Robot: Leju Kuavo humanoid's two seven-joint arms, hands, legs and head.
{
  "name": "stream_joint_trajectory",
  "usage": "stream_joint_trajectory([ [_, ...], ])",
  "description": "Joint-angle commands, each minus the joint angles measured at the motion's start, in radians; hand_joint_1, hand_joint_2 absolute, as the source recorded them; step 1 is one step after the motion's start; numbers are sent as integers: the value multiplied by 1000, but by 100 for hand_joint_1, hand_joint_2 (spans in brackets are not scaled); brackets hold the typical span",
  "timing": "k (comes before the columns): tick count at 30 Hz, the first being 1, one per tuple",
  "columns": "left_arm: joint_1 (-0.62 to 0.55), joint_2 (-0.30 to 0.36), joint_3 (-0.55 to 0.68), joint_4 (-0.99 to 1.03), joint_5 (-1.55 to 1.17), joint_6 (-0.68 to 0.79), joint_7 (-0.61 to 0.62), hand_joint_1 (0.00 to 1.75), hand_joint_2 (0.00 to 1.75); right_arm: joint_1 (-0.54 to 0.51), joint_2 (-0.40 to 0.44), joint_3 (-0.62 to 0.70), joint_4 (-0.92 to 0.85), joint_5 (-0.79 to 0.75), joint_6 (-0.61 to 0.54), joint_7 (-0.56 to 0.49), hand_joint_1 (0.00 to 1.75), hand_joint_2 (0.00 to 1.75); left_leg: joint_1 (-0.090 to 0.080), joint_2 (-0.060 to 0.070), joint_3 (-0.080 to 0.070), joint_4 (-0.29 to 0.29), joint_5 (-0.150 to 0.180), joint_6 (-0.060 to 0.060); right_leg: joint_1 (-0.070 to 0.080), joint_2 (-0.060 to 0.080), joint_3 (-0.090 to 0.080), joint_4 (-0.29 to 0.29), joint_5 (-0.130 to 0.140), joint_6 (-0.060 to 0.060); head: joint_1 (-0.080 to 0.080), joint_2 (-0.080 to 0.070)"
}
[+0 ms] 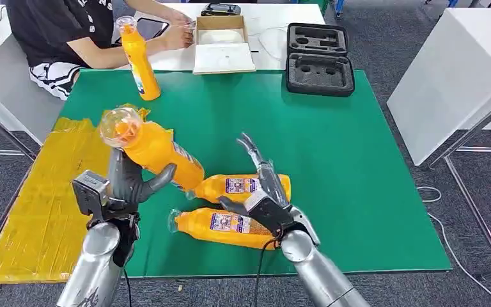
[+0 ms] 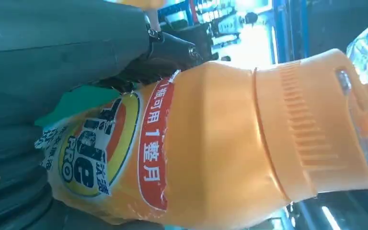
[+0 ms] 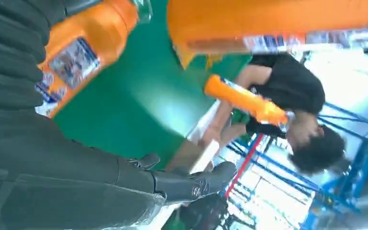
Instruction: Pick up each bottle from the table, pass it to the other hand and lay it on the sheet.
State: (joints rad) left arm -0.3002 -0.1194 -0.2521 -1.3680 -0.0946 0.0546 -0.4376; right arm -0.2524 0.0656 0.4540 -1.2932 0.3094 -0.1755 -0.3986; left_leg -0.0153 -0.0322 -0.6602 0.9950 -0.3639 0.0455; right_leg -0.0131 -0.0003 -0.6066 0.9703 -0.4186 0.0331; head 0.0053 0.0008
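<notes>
Gripping a bottle [image 1: 156, 148], left hand [image 1: 128, 185]; right hand [image 1: 265, 195] spread over two lying bottles [image 1: 230, 211].

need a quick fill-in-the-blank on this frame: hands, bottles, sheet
1. The held bottle is gripped by the ____ hand.
2. The right hand is ____ and holds nothing.
3. ____ bottles lie flat on the green mat by the right hand.
4. The sheet at the table's left is ____ in colour.

Missing words: left; open; two; yellow
</notes>
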Motion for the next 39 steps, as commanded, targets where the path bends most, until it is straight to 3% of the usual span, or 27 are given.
stream_joint_trajectory([
  [1, -65, 52, 45, -5, -315, 251, -14, 175, 175, 52, -80, -117, -180, -123, 78, 49, 0, 175, 1, 1, 2, 1, -2, -2, 1, -1, 3, 0, -2, -1, 0, 0],
  [9, -78, 44, 56, -8, -352, 253, 5, 175, 175, 79, -84, -153, -222, -130, 113, 60, 0, 175, 1, 3, 4, 2, -3, -3, 1, 1, 4, 0, -2, -1, 0, 0],
  [13, -148, 84, 59, 61, -691, 383, 138, 175, 175, 102, -104, -211, -292, -146, 191, 77, 0, 175, 1, 1, 4, 2, -3, -4, 2, -2, 5, 1, -3, -2, 0, 0],
  [18, -231, 138, 5, 198, -1171, 408, 303, 175, 175, 86, -107, -259, -301, -196, 321, 106, 0, 175, 1, 1, 3, 1, -1, -3, 1, -1, 3, 0, -1, -1, 0, 0],
  [30, -318, 147, -36, 476, -1476, 339, 495, 175, 175, 12, -82, -256, -227, -187, 364, 104, 0, 175, 1, 3, 3, 0, -1, -2, 1, 1, 3, 0, 0, -1, 0, 0],
  [39, -359, 170, -72, 586, -1476, 300, 554, 175, 175, 18, -80, -261, -240, -174, 357, 110, 0, 175, 1, 4, 4, 1, -2, -3, 1, 1, 4, 1, -1, -1, 0, 0],
])
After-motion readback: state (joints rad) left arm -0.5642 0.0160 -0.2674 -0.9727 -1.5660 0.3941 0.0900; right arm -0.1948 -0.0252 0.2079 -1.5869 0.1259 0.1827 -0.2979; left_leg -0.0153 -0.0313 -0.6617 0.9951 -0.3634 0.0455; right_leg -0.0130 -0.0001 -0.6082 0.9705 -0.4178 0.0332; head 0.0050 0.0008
